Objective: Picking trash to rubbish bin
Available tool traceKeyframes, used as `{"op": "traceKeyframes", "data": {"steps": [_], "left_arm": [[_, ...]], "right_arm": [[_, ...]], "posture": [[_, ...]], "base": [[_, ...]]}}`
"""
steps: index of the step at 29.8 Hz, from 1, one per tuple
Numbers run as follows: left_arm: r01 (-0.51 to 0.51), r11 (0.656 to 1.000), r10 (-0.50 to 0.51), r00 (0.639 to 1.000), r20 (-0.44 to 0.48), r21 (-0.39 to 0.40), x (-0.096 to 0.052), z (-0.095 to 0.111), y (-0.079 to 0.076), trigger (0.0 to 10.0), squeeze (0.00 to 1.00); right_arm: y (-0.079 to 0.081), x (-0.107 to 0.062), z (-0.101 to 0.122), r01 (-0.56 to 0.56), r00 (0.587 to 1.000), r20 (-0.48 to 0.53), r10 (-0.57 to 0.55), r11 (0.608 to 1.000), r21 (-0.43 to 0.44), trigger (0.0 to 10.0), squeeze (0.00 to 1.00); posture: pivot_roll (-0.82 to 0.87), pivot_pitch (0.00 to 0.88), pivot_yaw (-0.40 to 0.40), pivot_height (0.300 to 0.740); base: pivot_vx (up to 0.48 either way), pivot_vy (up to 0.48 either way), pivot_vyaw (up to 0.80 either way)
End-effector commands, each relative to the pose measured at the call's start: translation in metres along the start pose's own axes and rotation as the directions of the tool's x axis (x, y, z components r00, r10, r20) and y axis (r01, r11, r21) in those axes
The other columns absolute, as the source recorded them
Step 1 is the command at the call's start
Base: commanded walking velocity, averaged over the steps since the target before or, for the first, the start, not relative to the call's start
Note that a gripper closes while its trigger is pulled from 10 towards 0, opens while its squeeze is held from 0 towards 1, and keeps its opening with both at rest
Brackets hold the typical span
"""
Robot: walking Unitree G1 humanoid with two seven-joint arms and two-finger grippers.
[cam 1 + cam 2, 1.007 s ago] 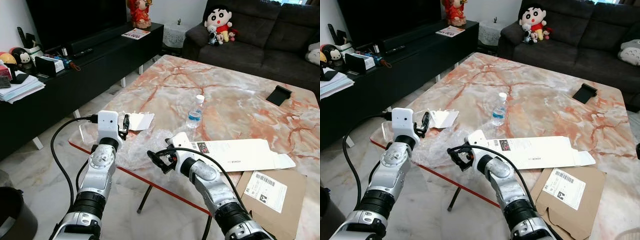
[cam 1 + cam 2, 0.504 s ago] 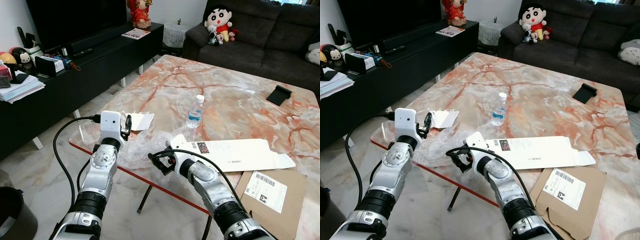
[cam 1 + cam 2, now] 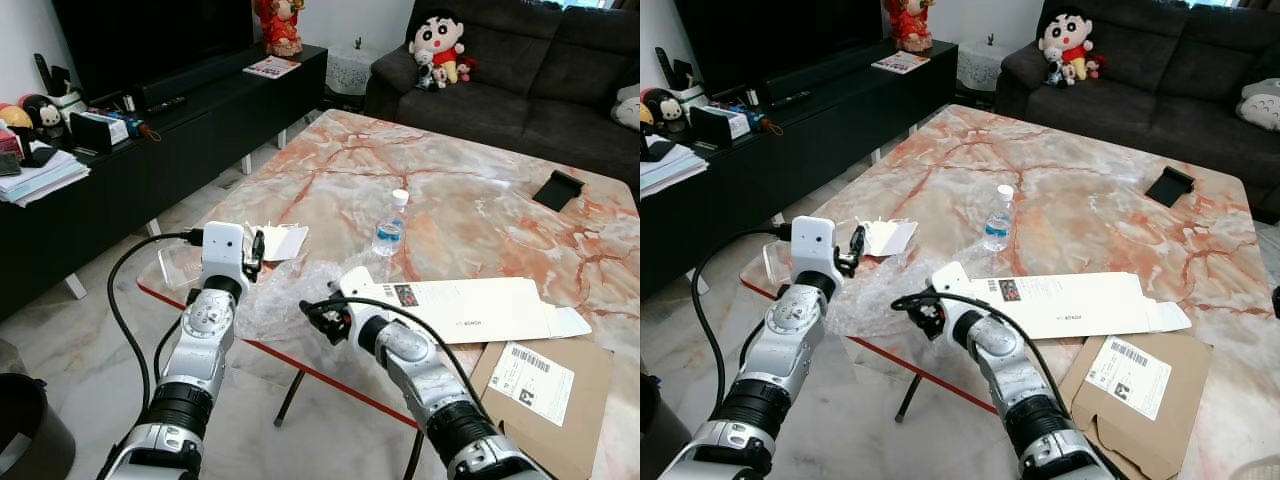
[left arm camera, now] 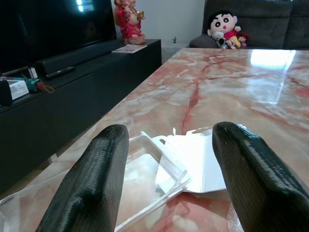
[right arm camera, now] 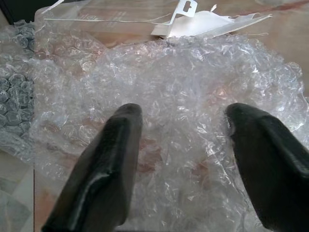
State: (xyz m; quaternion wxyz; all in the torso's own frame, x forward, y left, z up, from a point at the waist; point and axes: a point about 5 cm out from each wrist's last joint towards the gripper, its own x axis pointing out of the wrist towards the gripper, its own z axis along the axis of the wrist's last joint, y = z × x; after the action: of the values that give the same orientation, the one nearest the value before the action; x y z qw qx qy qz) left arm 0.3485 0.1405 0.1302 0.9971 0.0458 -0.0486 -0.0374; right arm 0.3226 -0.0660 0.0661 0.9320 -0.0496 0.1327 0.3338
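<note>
My right gripper [image 5: 181, 159] spread wide over the crumpled bubble wrap [image 3: 285, 295] at the desk's [image 3: 470, 200] near edge, my left gripper [image 4: 169, 188] parted above torn white packaging [image 4: 198, 162] just beside it

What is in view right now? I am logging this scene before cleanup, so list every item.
Marble table: one, pink-white, centre.
Crumpled clear bubble wrap: one, near table edge.
Clear plastic blister pack with white card: one, near left corner.
Small clear water bottle: one, white cap, upright, mid-table.
Flattened white carton: one, right of wrap.
Flattened brown cardboard: one, white label, near right edge.
Black phone stand: one, far right.
Dark sofa: one, with plush toys.
Black TV cabinet: one, left.
Left claw: open, above blister pack.
Right claw: open, at bubble wrap.
</note>
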Motion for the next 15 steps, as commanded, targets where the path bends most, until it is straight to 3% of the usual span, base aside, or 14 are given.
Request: {"op": "traceKeyframes", "data": {"steps": [1,15], "left_arm": [[0.020,1.000,-0.019,1.000,-0.005,0.021,0.0027,0.0022,-0.0029,10.0,0.00],[0.023,0.999,-0.023,1.000,-0.003,0.025,0.0034,0.0027,-0.0036,10.0,0.00]], "right_arm": [[-0.0019,0.0011,0.0023,0.005,1.000,0.001,-0.005,1.000,-0.011,0.0,0.00],[-0.0005,0.0018,0.0036,-0.007,1.000,0.008,0.008,1.000,-0.018,0.0,0.00]], "posture": [[0.00,0.000,-0.080,0.740],[0.00,0.000,-0.080,0.740]], "base": [[0.000,0.000,0.00],[0.000,0.000,0.00]]}}
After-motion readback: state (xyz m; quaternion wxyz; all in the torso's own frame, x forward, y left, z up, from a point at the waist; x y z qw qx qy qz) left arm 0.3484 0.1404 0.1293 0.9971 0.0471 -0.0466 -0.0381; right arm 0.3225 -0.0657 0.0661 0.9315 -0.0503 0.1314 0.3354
